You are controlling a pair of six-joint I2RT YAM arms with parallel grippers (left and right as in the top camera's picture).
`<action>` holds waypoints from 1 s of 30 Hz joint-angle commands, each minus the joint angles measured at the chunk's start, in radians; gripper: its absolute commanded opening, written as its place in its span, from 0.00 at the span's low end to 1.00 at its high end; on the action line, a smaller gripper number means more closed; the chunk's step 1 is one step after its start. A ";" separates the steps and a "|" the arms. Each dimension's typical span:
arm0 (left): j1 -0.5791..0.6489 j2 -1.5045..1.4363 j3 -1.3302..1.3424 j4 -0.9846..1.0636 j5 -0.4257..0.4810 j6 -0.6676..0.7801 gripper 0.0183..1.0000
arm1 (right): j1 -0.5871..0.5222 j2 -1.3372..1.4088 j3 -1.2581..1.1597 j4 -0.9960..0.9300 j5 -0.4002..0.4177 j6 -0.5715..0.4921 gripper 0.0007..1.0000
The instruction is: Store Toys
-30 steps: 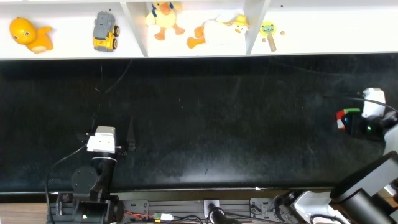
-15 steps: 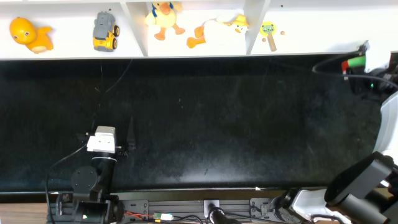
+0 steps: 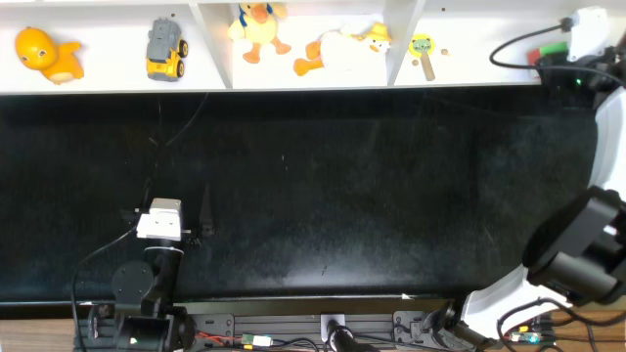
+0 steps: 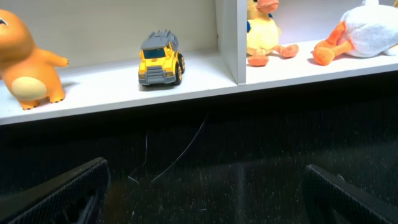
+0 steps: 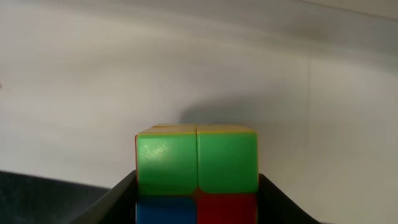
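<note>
- Cube (image 5: 196, 168), 2x2 puzzle type: green top row, blue + red squares below; pinched betw. both fingers of right gripper (image 5: 196, 208), jaws closed against its two sides.
- Cube posn, top view (image 3: 546, 49): at far right end of shelf (image 3: 489, 73), right arm stretched up the right edge. Wrist view: white shelf surface directly ahead of cube, sliver of black mat (image 3: 342, 196) at one corner. Whether cube touches shelf: can't tell.
- Left gripper (image 4: 205, 199): jaws spread wide, nothing betw. them; well above mat, facing shelf front; arm folded near its base at lower left.
- Shelf contents, left to right:
- orange figure (image 3: 44, 51) (image 4: 25, 62), upright, leftmost bay.
- yellow truck (image 3: 166, 49) (image 4: 160, 59), grey top, same bay, just beside the divider.
- yellow duck plush (image 3: 259, 29) (image 4: 264, 31), next bay, sitting against the divider.
- white duck plush (image 3: 342, 47) (image 4: 367, 34), orange feet, lying on its side, same bay.
- small green toy (image 3: 423, 49), rightmost bay, near its left divider, well apart from cube.
</note>
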 commanded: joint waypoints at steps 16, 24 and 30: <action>-0.005 -0.010 -0.001 -0.005 -0.005 -0.011 1.00 | 0.045 0.072 0.090 0.001 -0.042 0.119 1.00; -0.005 -0.010 -0.001 -0.005 -0.005 -0.011 1.00 | 0.047 0.000 0.056 -0.054 0.080 0.126 1.00; -0.005 -0.010 -0.001 -0.005 -0.005 -0.011 1.00 | 0.037 -0.243 -0.211 -0.023 0.103 0.126 1.00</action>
